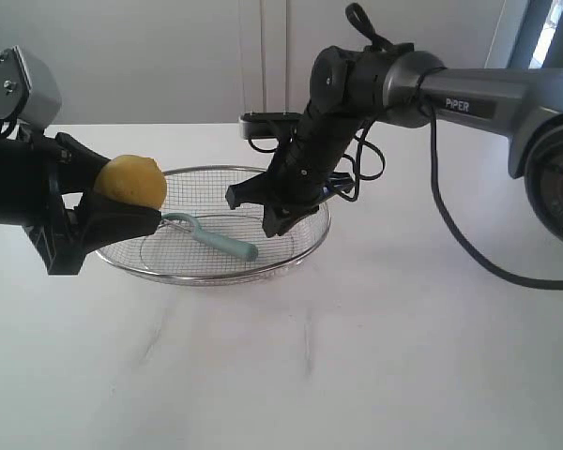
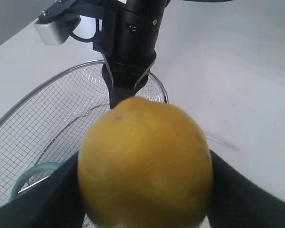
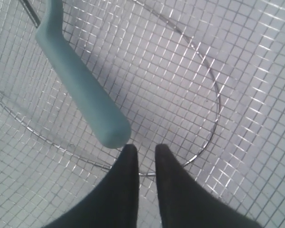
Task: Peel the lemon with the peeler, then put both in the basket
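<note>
Exterior view: left gripper [image 1: 120,195] clutches the lemon [image 1: 133,180] at frame left; right gripper [image 1: 252,214], slightly parted, empty, hovers over the peeler [image 1: 221,240] in the basket [image 1: 216,279].

The lemon [image 2: 145,164] is deep yellow; the peeler [image 3: 78,83] has a pale teal handle; the basket [image 1: 216,279] is silver square-grid mesh; the tabletop [image 1: 375,366] is white; the right claw [image 3: 145,148] is black

Lemon [image 1: 131,181] x1, peeler [image 1: 221,240] x1, basket [image 1: 216,279] x1, grippers [image 1: 131,193] [image 1: 255,212] x2
</note>
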`<state>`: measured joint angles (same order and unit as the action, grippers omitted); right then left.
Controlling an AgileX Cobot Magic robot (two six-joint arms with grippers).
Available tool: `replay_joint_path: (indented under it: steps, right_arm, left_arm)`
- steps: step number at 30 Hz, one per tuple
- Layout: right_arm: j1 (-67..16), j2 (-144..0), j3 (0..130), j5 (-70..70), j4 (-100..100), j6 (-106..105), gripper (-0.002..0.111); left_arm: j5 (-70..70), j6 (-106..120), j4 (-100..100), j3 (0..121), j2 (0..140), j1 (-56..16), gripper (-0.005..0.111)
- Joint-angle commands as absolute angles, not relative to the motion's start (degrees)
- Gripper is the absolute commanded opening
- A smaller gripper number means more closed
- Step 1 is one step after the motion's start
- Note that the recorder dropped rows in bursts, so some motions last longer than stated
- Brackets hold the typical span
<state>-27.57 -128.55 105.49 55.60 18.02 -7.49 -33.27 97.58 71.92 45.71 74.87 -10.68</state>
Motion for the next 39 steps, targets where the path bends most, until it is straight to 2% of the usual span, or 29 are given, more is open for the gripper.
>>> replay_joint_path:
  steps: [1, 28, 39]
  right_arm:
    - [-27.6, -127.5, 106.2, 55.8, 18.1, -7.3, 0.000]
    - [-27.0, -121.1, 106.2, 59.1, 18.0, -6.2, 0.000]
    - [-19.4, -117.2, 106.2, 62.6, 18.1, -5.8, 0.000]
  left_arm:
    - [-34.2, 97.5, 74.0, 45.4, 74.7, -10.6, 0.000]
    - [-34.2, 97.5, 74.1, 45.4, 74.7, -10.6, 0.000]
    - [-34.2, 97.5, 74.1, 45.4, 74.7, -10.6, 0.000]
